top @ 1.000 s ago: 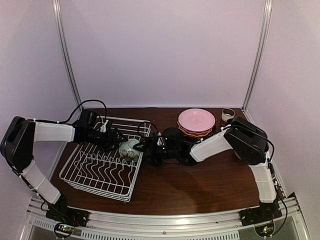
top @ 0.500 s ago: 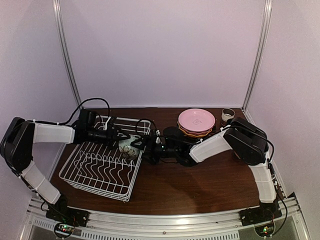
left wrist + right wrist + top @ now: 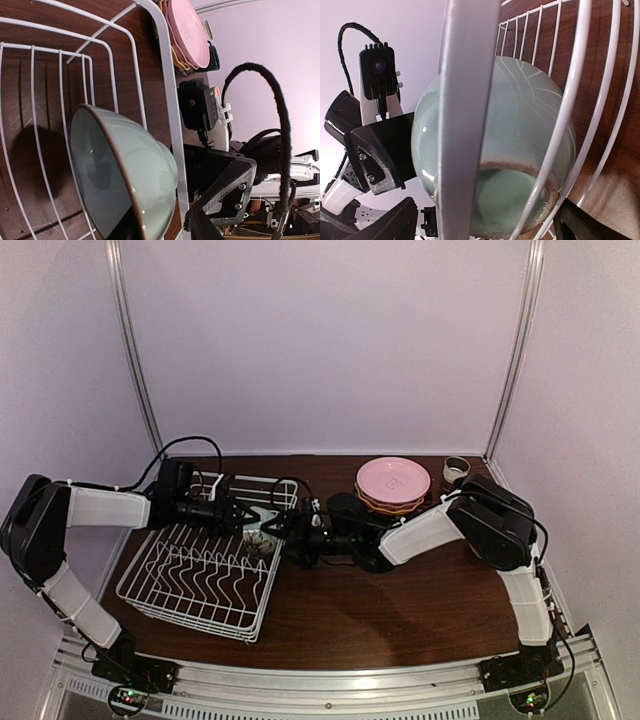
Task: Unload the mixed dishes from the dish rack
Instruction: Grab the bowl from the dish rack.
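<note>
Pale green bowl [image 3: 520, 150] faces right gripper's [image 3: 292, 538] wide-open jaws.

Dk wood table [image 3: 400, 610] w/ pale lilac walls [image 3: 320, 340], metal corner posts [image 3: 133, 340], alu rail [image 3: 330, 680] at near edge.

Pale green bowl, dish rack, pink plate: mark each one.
Pale green bowl [image 3: 97, 170]: left wrist view, on its inner surface.
Dish rack [image 3: 467, 125]: right wrist view, on the thick rim bar.
Pink plate [image 3: 393, 478]: top external view, on its upper face.

Bowl [image 3: 125, 172] in rack [image 3: 190, 578] by right wall; plate stack [image 3: 393, 480] farther right.
</note>
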Controlling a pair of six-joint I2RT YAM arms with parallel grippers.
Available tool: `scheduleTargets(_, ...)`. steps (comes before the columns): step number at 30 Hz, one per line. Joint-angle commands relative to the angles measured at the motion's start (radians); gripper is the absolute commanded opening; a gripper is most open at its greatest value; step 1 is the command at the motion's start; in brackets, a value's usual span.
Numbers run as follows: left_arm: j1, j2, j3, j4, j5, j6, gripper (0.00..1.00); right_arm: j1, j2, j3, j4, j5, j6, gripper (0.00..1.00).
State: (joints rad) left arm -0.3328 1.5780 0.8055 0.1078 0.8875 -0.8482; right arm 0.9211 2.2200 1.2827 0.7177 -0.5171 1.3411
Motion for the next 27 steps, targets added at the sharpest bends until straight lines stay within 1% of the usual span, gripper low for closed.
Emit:
scheduleTargets(1,-0.006,-0.003,-0.006,0.076,0.045,-0.016,0.28,0.002,-0.034,-0.006,0.048,-0.004,-0.030,0.95)
scheduleTargets(9,-0.006,0.006,-0.004,0.140,0.079,-0.060,0.01,-0.003,-0.080,-0.019,0.018,-0.004,-0.063,0.96)
scheduleTargets(10,-0.006,0.007,-0.006,0.157,0.086,-0.071,0.00,-0.004,-0.086,-0.024,0.016,-0.004,-0.067,0.96)
scheduleTargets(18,-0.005,0.006,-0.011,0.265,0.125,-0.143,0.00,-0.011,-0.143,-0.049,-0.008,-0.003,-0.102,0.98)
scheduleTargets(21,-0.005,-0.008,0.001,0.293,0.135,-0.161,0.00,-0.013,-0.173,-0.047,-0.042,0.002,-0.135,1.00)
scheduleTargets(24,-0.005,-0.029,0.033,0.251,0.130,-0.130,0.00,-0.014,-0.214,-0.043,-0.088,0.009,-0.176,1.00)
scheduleTargets(27,-0.005,-0.051,0.083,0.142,0.113,-0.058,0.00,-0.016,-0.257,-0.023,-0.167,0.022,-0.242,1.00)
